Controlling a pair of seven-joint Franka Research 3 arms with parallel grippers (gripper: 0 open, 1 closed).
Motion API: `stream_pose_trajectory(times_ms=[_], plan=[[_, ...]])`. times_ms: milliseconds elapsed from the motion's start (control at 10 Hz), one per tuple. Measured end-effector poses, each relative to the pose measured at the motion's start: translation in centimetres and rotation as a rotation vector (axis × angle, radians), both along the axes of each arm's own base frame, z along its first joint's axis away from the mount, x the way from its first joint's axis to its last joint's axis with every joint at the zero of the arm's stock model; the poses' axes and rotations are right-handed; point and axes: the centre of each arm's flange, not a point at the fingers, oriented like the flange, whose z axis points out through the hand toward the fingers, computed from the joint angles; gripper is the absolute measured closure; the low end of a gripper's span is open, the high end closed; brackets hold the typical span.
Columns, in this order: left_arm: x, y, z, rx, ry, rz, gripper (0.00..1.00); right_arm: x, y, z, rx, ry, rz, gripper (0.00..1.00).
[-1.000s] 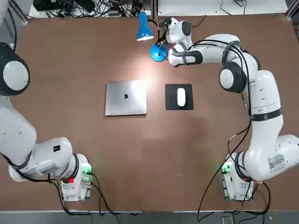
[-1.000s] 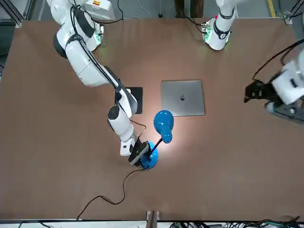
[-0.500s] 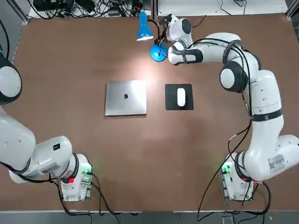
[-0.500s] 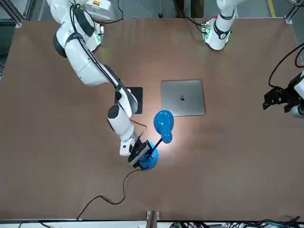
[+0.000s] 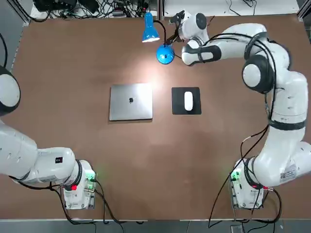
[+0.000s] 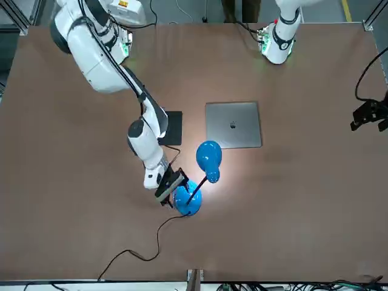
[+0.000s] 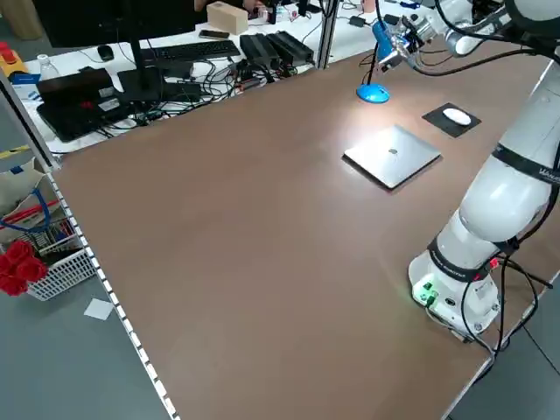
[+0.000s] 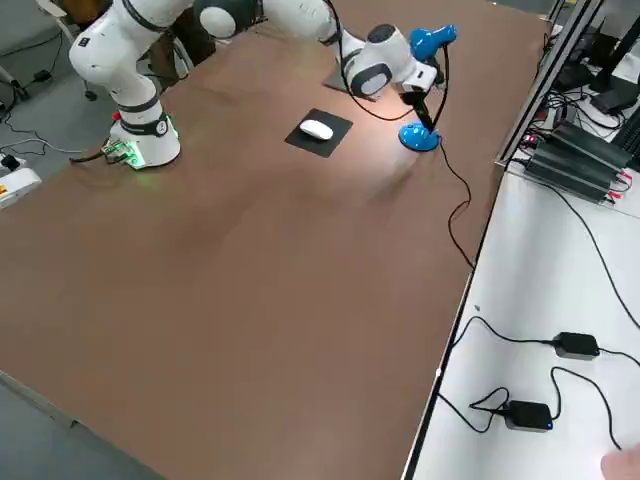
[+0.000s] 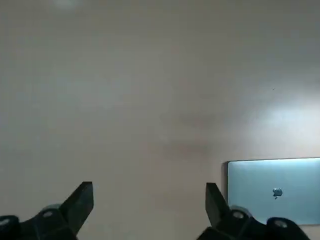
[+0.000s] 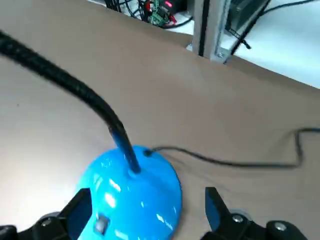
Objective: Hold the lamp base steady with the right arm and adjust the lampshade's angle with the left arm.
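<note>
While the lamp base (image 5: pixel 165 54) sits at the far edge of the table (image 5: pixel 73 73), the right gripper (image 10: pixel 145 212) is held just beside it with fingers spread wide, not touching. The lit lampshade (image 5: pixel 150 29) is tilted next to the base. The left gripper (image 9: pixel 149 207) is spread open far away, off to the side.

A closed silver laptop (image 5: pixel 130 101) is lying flat near the middle of the brown table (image 5: pixel 73 73); a white mouse (image 5: pixel 188 101) is resting on a black mouse pad (image 5: pixel 186 91) just beside it; cables (image 5: pixel 87 7) are trailing along the far edge; a keyboard (image 7: pixel 188 51), a black monitor (image 7: pixel 96 17) and a white basket (image 7: pixel 52 271) with red items (image 7: pixel 16 265) are sitting off to the side; two black power adapters (image 8: pixel 573 345) are lying on the white bench (image 8: pixel 560 260).
</note>
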Motion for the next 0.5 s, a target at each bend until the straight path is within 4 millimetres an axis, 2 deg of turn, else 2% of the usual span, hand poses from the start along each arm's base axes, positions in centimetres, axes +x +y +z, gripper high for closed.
stream_pose_trajectory(times_ms=[100, 200, 400, 500], plan=[[-0.1, -0.1, -0.1, 0.0, 0.003, -0.002, 0.0, -1.2, -1.9, 1.9, -0.049, 0.027, -0.022, 0.0], [-0.3, -0.2, -0.1, -0.001, 0.004, 0.001, 0.0, -2.2, -4.1, 5.0, -0.109, 0.087, -0.076, 0.0], [-0.8, -0.6, 0.3, -0.006, 0.023, 0.048, 0.0, -4.1, -8.4, 13.9, -0.163, 0.235, -0.22, 0.0], [-1.2, -1.2, 0.6, -0.002, 0.039, 0.078, 0.0, -4.8, -11.1, 17.9, -0.162, 0.29, -0.294, 0.0]])
